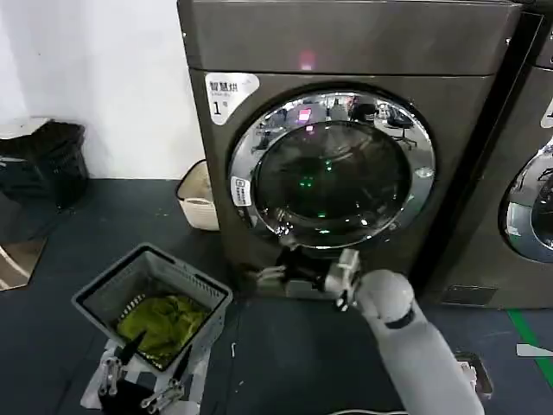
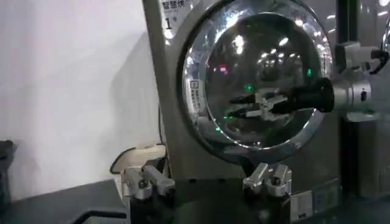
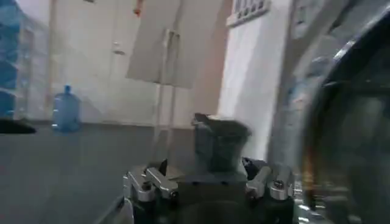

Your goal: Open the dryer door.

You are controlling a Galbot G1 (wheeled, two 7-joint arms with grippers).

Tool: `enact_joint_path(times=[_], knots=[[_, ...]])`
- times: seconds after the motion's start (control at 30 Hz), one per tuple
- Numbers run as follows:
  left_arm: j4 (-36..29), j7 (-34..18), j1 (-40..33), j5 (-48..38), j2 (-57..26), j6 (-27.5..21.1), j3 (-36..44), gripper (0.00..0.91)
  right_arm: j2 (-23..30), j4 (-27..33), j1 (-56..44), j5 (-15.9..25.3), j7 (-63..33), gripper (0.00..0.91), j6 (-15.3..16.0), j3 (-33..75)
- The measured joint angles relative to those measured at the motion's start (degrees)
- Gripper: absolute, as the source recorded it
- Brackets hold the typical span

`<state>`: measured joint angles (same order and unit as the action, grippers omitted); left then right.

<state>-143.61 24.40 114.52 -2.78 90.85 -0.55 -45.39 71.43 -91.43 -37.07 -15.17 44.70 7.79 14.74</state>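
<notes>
Right arm (image 1: pixel 415 341): smooth white rounded shell, dark band at the joint below a ball-shaped wrist housing, then a silver metal wrist block and a black gripper body; right gripper (image 1: pixel 270 275) has black pointed fingers on silver metal linkages, seen from the left wrist camera as a black tapered body on a silver cylindrical mount with a dark cable at its side. Left gripper (image 1: pixel 138 387): black base, two black pointed fingers on short linked silver metal bars with round pivot screws at each link. Right wrist camera shows the same build: black palm block, silver finger linkages (image 3: pixel 143 185) with visible screw heads.
</notes>
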Motion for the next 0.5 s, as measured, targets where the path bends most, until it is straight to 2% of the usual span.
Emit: enact_joint_path(times=[0.23,0.5], knots=[[-0.11,0.02,0.11,0.34,0.69,-1.12,-0.05,0.907,1.67,6.98,5.47,-1.49,-1.21,0.907,0.3,-1.85],[0.14,-0.19,-0.3,0.61,1.19,-1.52,-0.11,0.907,3.98,14.9,10.33,-1.79,-3.48,0.907,-1.32,-3.61]])
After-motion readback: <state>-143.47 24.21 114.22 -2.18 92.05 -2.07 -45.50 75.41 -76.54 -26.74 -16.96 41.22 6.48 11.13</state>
